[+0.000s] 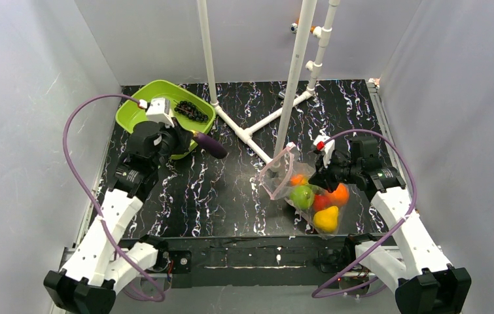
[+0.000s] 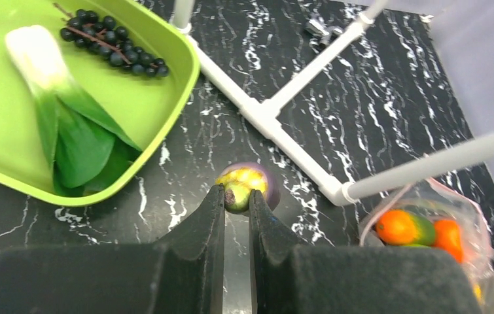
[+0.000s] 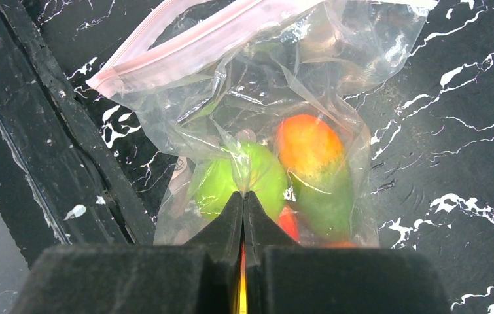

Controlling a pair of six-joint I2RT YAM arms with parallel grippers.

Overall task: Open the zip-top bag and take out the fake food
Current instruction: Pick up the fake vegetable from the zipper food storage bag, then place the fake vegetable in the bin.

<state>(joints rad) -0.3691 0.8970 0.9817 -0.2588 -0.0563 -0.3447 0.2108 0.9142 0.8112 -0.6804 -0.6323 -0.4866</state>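
The clear zip-top bag (image 1: 309,193) with a pink zip strip (image 3: 185,46) lies right of the table's middle, its mouth gaping open. Inside it are a green apple (image 3: 228,180), oranges (image 1: 339,194), a yellow pear (image 1: 326,219) and a small red piece (image 3: 288,222). My right gripper (image 3: 243,196) is shut on a fold of the bag's plastic over the apple. My left gripper (image 2: 236,194) is shut on the green stem end of the purple eggplant (image 1: 210,144), held just right of the lime-green tray (image 1: 136,111). Dark grapes (image 2: 110,42) and the leafy vegetable (image 2: 61,104) lie in the tray.
A white pipe frame (image 1: 257,127) with upright poles stands on the black marbled table between tray and bag. One pole (image 2: 427,163) passes close over the bag's mouth. Grey walls close in on the left, right and back.
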